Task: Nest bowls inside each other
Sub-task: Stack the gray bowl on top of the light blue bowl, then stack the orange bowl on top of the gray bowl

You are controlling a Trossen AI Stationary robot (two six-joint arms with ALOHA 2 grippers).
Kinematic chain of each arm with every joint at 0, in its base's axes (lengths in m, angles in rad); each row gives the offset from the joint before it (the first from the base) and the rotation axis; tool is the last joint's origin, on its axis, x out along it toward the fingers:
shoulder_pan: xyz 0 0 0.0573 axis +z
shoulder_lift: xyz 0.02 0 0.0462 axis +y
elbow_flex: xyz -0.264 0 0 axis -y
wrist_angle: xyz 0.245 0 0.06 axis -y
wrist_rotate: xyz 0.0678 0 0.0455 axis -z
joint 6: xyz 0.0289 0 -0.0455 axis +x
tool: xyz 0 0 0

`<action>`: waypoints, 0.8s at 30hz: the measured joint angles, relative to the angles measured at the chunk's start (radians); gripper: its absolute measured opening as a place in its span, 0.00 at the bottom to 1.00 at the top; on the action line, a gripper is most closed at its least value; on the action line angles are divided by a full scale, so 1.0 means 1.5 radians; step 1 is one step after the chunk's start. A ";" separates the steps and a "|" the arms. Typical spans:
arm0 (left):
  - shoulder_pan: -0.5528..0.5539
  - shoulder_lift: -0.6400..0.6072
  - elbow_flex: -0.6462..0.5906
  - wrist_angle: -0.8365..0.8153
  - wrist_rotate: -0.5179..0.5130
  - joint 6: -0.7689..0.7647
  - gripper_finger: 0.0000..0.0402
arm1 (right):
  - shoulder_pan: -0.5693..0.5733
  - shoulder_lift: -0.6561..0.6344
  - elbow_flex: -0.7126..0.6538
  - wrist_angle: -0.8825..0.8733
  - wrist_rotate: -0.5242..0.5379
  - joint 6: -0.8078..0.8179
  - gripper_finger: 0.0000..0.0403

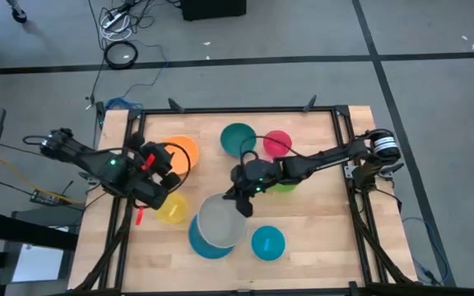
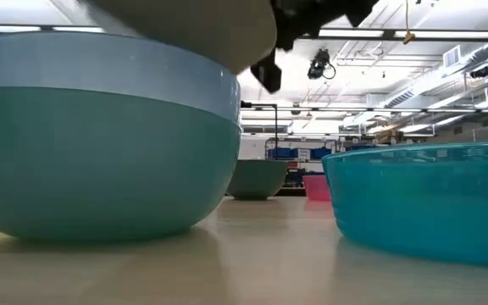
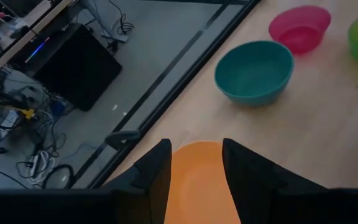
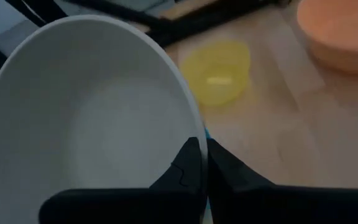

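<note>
My right gripper [image 1: 241,201] is shut on the grey-white bowl [image 1: 219,220], which hangs over the large blue bowl [image 1: 204,245] near the table's front middle. My left gripper [image 1: 171,162] stands open above the orange bowl [image 1: 184,150] at the far left; in the left wrist view the orange bowl [image 3: 197,180] shows below, between the fingers. The yellow bowl [image 1: 171,209], cyan bowl [image 1: 267,242], teal bowl [image 1: 239,138] and pink bowl [image 1: 276,144] sit base down on the table. The lime green bowl [image 1: 286,187] lies partly hidden under my right arm. My right gripper pinches the grey-white bowl's rim [image 4: 191,134], one finger inside the bowl and one outside. The fingers come slanting down from the table's right side. The bowl is tilted over the blue bowl [image 2: 100,144]; whether the two bowls touch, I cannot tell.
A dark frame [image 1: 237,109] runs round the wooden table. Bare wood lies between the cyan bowl and the right edge [image 1: 323,222]. Cables and floor lie beyond the far edge.
</note>
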 joint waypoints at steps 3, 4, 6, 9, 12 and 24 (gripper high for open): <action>0.000 -0.021 0.000 0.002 -0.004 0.000 0.38 | -0.001 0.025 0.000 0.001 -0.021 0.018 0.07; 0.000 -0.027 0.000 0.003 -0.006 0.000 0.38 | -0.001 0.031 0.000 0.004 -0.030 0.027 0.10; 0.000 -0.034 0.000 0.008 -0.009 0.000 0.38 | -0.001 0.043 0.000 0.004 -0.044 0.041 0.17; 0.000 -0.043 0.000 0.008 -0.013 0.000 0.38 | -0.001 0.047 0.000 0.003 -0.046 0.045 0.27; 0.000 -0.044 0.000 0.009 0.002 0.012 0.38 | -0.001 0.030 0.000 0.002 -0.049 0.034 0.33; 0.015 -0.042 -0.065 0.050 0.152 0.184 0.38 | 0.055 -0.241 0.000 -0.219 0.194 -0.168 0.34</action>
